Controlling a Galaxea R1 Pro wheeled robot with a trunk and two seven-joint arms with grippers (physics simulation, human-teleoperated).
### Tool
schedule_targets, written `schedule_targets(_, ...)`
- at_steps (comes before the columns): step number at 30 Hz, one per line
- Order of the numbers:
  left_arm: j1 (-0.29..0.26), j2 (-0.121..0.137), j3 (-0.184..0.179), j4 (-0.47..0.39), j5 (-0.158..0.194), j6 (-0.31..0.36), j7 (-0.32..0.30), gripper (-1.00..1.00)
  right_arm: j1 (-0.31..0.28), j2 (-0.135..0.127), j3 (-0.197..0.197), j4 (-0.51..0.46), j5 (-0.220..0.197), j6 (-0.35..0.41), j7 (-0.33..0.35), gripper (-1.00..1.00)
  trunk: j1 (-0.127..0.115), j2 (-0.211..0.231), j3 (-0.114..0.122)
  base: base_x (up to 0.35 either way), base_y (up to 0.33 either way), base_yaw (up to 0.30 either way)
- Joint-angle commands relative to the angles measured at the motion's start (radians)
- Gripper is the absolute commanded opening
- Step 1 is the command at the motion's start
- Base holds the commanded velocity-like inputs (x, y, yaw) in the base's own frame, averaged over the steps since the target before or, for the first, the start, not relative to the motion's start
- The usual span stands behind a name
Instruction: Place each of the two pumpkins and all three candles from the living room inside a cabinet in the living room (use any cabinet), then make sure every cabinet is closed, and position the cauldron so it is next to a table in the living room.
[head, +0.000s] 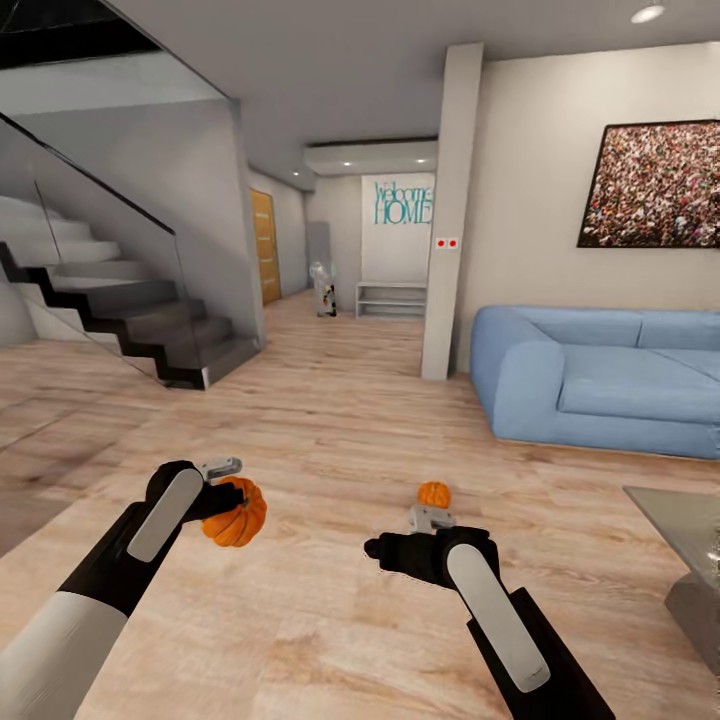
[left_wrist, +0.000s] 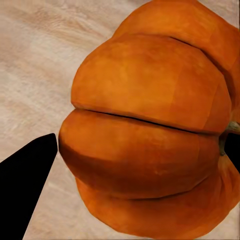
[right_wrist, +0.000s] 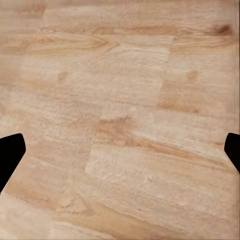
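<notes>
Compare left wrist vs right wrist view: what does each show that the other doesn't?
Left wrist alone: a ribbed orange pumpkin up close between the left gripper fingertips, its stem at one edge.

Right wrist alone: the right gripper wide open, fingertips at opposite edges with nothing between them.

Both: the light wood floor behind the fingers.

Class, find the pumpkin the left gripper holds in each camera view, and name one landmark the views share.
Head view: held pumpkin lower left, at the left gripper.
Left wrist view: it looms close, between the fingertips.
Right wrist view: not in it.
Shared landmark: the wood floor.
</notes>
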Motion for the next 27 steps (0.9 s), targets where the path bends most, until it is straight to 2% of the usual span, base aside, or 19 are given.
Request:
schedule_targets(1,-0.001,0.001,-0.003,-0.002,0.007,0.000,0.011,-1.00,-0.001,0.000,0.001,-0.001,-0.009,0.003,-0.010,1.00,0.000,-0.001,-0.001,0.329,0.110,-0.291)
schedule_targets(18,-0.001,0.001,-0.003,0.000,0.010,0.000,0.011,-1.00,-0.001,0.000,0.000,0.001,-0.009,0.003,-0.010,1.00,0.000,-0.001,-0.001,0.326,0.121,-0.288)
schedule_targets(27,-0.001,0.000,-0.006,0.000,0.011,0.000,0.011,-1.00,-0.001,0.000,-0.001,0.001,-0.008,0.002,-0.010,1.00,0.000,-0.001,-0.001,0.322,0.128,-0.058)
